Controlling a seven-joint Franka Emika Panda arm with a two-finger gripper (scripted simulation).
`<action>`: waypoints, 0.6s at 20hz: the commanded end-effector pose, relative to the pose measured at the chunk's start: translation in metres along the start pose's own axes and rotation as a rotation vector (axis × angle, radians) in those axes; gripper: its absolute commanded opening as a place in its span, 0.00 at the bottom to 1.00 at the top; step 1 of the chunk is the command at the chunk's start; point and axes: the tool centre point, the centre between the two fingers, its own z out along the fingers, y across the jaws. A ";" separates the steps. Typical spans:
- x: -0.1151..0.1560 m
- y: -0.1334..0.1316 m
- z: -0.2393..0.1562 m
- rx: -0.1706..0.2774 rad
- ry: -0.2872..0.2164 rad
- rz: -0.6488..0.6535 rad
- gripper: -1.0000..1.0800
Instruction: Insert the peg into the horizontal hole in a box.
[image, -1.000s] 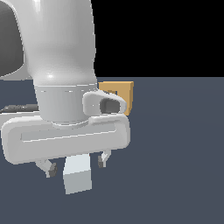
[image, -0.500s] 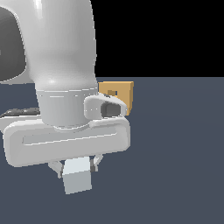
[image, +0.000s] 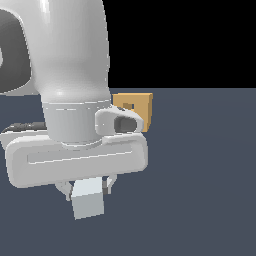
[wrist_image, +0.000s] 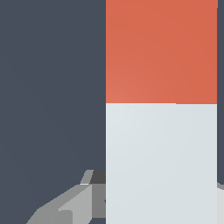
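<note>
Dark blue-grey worktop (image: 200, 190) stretched back to a black background in the exterior view. Most of that view was filled by the big white robot arm (image: 70, 75), whose wide hand body hung low over the worktop. Below it the gripper (image: 87, 187) had its jaws closed against the two sides of the peg (image: 87, 199), the pale end of which faced the camera. The wrist view showed the peg (wrist_image: 161, 131) running away from the camera, pale grey near the fingers (wrist_image: 74, 205) and orange-red beyond. Behind the arm, towards the exterior view's right, the tan box (image: 142, 110) stood on the worktop, well apart from the peg. Its small dark hole (image: 128, 106) showed in the facing side.
</note>
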 end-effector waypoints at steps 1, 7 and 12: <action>0.006 0.001 -0.003 -0.002 -0.001 0.009 0.00; 0.029 0.003 -0.009 -0.002 0.000 0.055 0.00; 0.058 0.007 -0.018 -0.002 0.000 0.114 0.00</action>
